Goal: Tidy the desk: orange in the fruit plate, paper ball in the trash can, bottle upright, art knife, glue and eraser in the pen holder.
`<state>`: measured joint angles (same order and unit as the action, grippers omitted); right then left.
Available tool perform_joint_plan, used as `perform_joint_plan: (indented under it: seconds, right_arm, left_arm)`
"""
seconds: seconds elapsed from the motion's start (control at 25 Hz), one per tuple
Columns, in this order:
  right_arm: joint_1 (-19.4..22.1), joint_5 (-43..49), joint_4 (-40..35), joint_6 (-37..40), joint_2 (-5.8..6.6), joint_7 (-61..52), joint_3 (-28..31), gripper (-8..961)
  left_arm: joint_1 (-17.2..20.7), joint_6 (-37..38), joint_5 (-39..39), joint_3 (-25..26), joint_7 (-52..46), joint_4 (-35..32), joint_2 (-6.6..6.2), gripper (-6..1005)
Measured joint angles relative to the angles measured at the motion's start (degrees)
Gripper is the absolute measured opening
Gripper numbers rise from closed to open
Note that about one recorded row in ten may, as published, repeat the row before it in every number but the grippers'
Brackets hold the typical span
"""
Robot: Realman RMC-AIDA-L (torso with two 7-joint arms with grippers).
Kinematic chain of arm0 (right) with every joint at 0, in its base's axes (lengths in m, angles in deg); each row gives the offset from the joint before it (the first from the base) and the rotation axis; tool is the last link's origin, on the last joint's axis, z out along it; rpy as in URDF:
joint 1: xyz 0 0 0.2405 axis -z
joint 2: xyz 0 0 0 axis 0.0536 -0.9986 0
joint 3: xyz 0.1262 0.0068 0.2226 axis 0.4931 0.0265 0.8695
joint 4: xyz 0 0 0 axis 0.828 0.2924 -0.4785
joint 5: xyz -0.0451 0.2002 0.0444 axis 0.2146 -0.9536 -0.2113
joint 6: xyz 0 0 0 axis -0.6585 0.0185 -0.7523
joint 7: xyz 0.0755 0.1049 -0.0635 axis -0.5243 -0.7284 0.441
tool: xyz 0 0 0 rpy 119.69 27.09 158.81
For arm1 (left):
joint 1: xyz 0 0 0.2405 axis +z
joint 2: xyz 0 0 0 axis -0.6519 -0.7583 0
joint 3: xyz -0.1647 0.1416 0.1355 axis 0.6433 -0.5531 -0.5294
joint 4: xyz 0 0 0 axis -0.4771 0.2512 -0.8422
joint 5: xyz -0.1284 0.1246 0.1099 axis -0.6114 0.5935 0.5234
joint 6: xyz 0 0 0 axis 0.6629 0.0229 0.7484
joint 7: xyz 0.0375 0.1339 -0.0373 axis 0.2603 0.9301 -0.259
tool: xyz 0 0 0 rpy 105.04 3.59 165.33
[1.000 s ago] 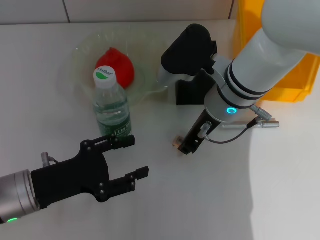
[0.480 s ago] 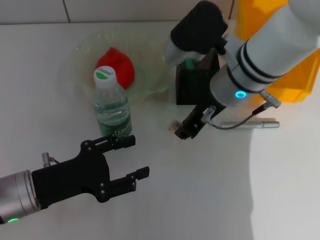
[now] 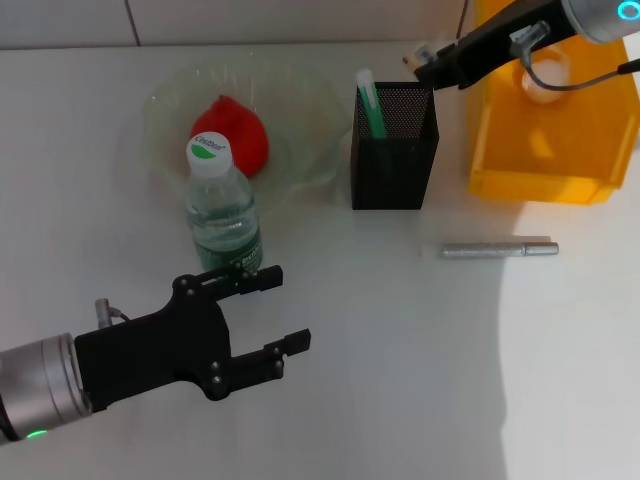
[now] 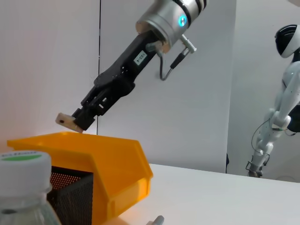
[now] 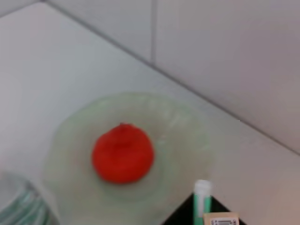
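Note:
My right gripper (image 3: 432,66) is shut on the tan eraser (image 3: 416,51) and holds it in the air just above the back right rim of the black mesh pen holder (image 3: 393,150). The left wrist view shows the eraser (image 4: 66,122) pinched at the fingertips. A green glue stick (image 3: 369,103) stands in the holder. The silver art knife (image 3: 498,249) lies on the table. The orange (image 3: 234,130) sits in the green glass fruit plate (image 3: 310,110). The bottle (image 3: 222,210) stands upright. My left gripper (image 3: 285,308) is open and empty, near the bottle.
The yellow-orange trash can (image 3: 550,130) stands right of the pen holder with a pale object inside. A tiled wall runs along the table's back edge. Bare table lies at the front and right.
My right gripper has lifted the eraser off the table and carried it up and back to above the pen holder. The left arm has barely moved.

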<state>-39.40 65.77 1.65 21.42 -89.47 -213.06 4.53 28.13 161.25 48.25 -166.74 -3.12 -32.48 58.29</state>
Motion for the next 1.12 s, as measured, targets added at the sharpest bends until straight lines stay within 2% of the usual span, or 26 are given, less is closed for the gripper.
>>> perform_joint_plan:
  seconds: [0.4,0.76,0.92,0.96,1.0,1.04,1.12]
  right_arm:
    - [-2.85,1.44,9.26,-3.82,0.06,1.18,-0.24,358]
    - [-2.93,1.91,9.63,-4.55,0.06,1.18,-0.22,404]
    - [-2.56,1.92,5.6,0.64,0.1,2.01,0.03,549]
    - [-2.25,1.92,3.6,3.88,0.2,3.55,0.38,586]
    - [-1.58,1.93,0.18,10.87,0.54,8.54,1.41,622]
    - [-1.58,1.93,0.18,10.87,0.54,8.54,1.41,628]
    - [-0.75,2.09,-2.09,17.39,1.0,14.48,2.27,639]
  left_arm:
    - [-0.74,0.27,0.16,-0.46,0.0,0.0,0.33,699]
    - [-1.3,0.09,0.22,-0.44,0.0,0.41,0.67,699]
    - [-1.43,0.19,0.22,-0.44,0.0,0.33,0.66,699]
    - [-1.5,0.24,0.22,-0.44,0.0,0.3,0.66,699]
    - [-1.76,0.26,0.22,-0.44,-0.04,0.37,0.65,699]
    - [-1.76,0.26,0.22,-0.44,-0.04,0.37,0.65,699]
    - [-1.93,0.2,0.22,-0.44,-0.14,0.49,0.62,699]
